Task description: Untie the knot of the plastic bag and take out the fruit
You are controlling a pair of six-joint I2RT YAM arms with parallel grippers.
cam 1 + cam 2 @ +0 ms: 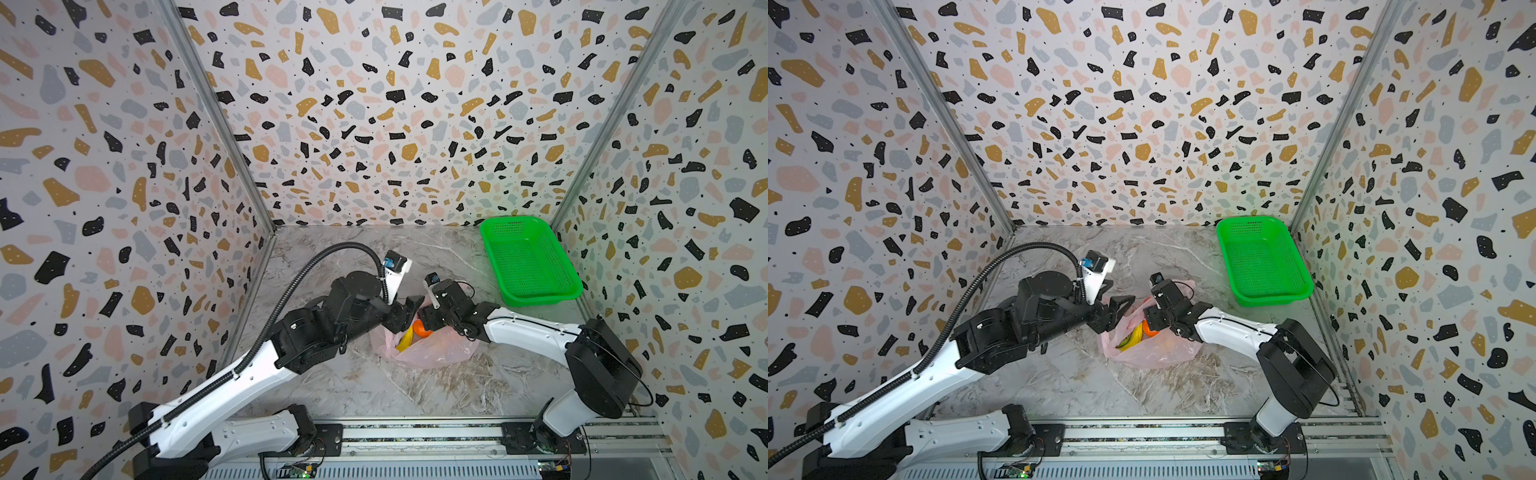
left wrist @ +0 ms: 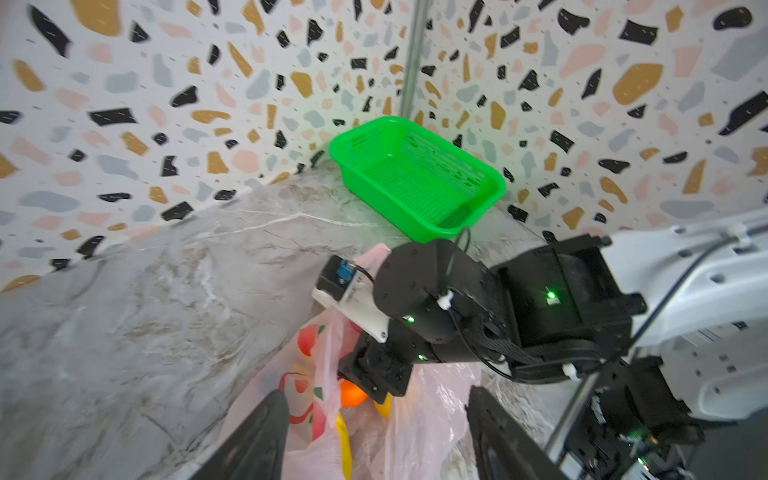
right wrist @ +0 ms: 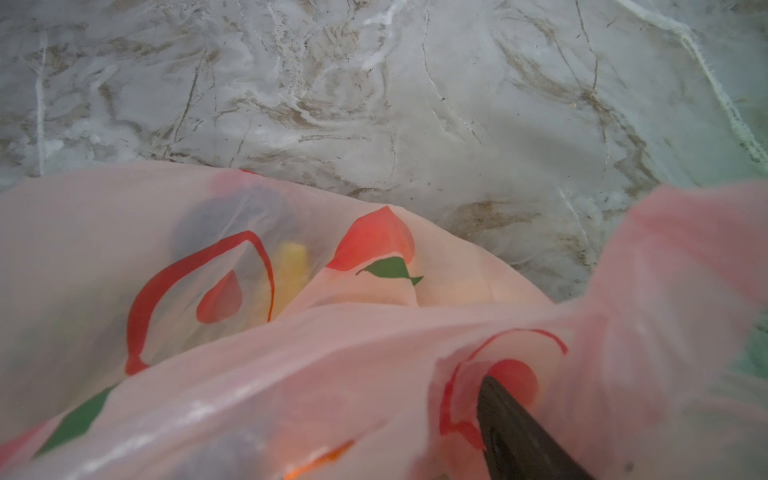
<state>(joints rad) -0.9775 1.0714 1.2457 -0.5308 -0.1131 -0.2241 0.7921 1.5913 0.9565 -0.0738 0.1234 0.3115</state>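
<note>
Bag was open, fruit next.
L gripper was open above the bag; R gripper was inside, grip unclear. Best plan: hold rim still, pinch orange softly.

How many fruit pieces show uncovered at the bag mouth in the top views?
2: a banana and an orange touching beside it, both in the open mouth of the plastic bag. More may be hidden under the film.

The plastic bag, holding fruit, lies on the table, basket behind-right.
</note>
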